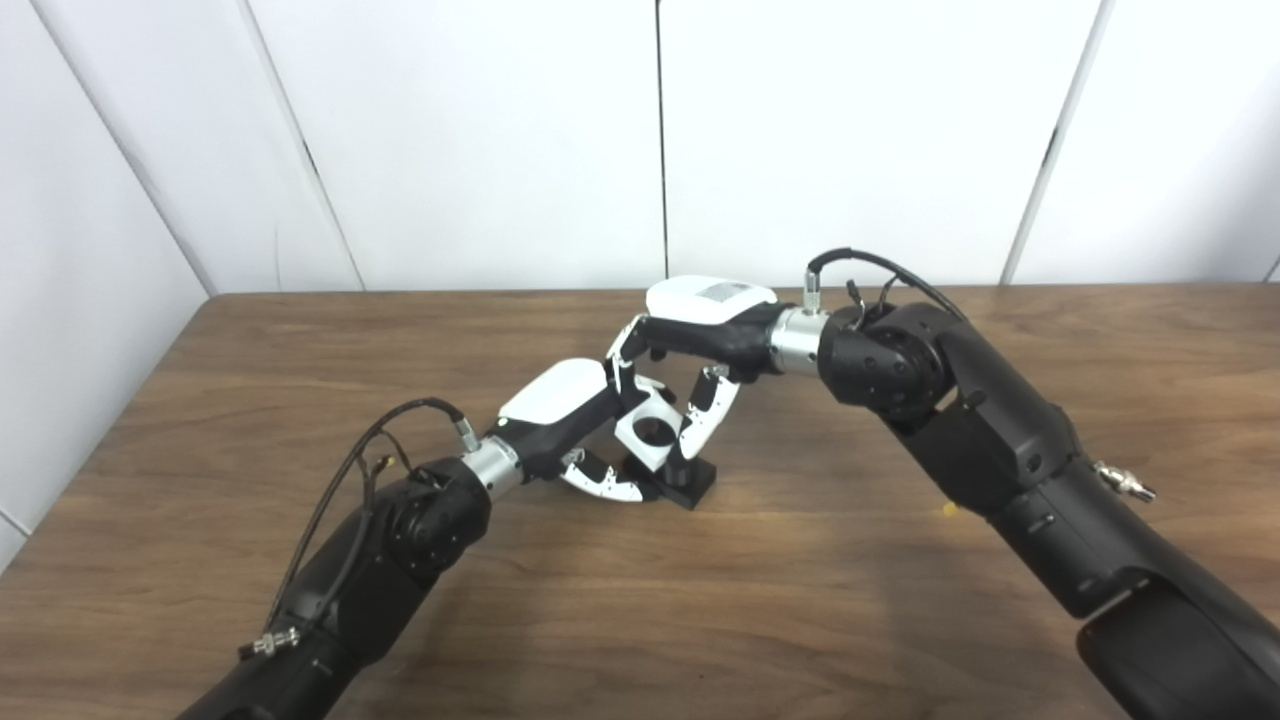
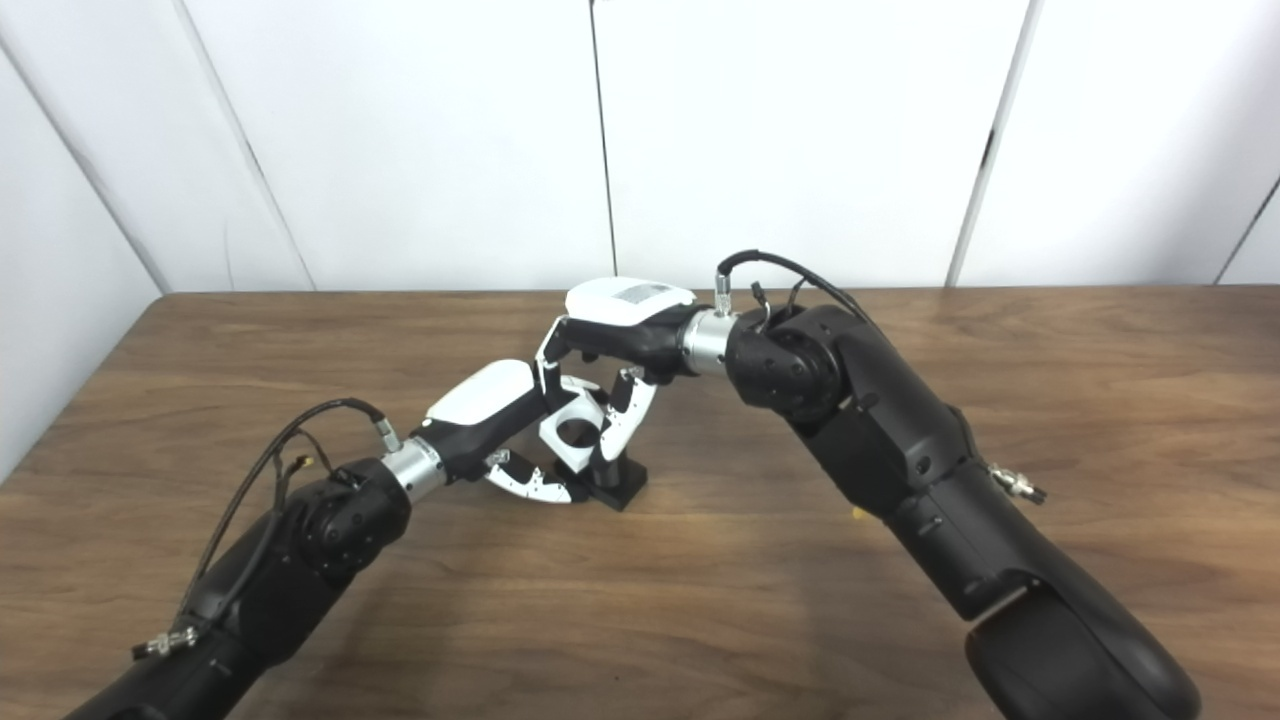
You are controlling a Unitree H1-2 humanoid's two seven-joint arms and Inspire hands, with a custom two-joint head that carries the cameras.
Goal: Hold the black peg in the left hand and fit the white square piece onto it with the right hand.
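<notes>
The black peg (image 1: 688, 478) stands on its square base at the middle of the table. My left hand (image 1: 572, 420) is part open around it from the left, with its fingers (image 1: 605, 484) curled low against the base. The white square piece (image 1: 648, 428), with a round hole through it, is tilted and sits at the top of the peg, hiding the peg's tip. My right hand (image 1: 692, 345) reaches in from the right above it and is shut on the piece between thumb and fingers (image 1: 708, 408). Both hands nearly touch over the peg.
The wooden table (image 1: 800, 600) runs back to white wall panels. A tiny yellow speck (image 1: 948, 510) lies on the table beside my right forearm. Cables loop out at both wrists.
</notes>
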